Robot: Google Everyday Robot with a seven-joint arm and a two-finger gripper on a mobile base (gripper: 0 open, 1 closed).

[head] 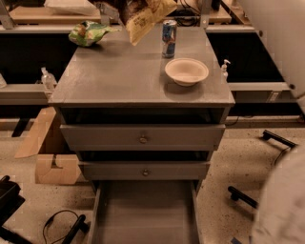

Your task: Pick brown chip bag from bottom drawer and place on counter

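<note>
The brown chip bag hangs tilted in the air over the back edge of the counter, just left of a blue can. My gripper is out of view above the top edge, shut on the bag's upper part. The bottom drawer is pulled out below, and its flat grey floor is bare.
On the counter stand a blue can and a white bowl, with a green snack bag at the back left. The two upper drawers are shut. Cardboard boxes lie on the floor at left, and my white arm is at right.
</note>
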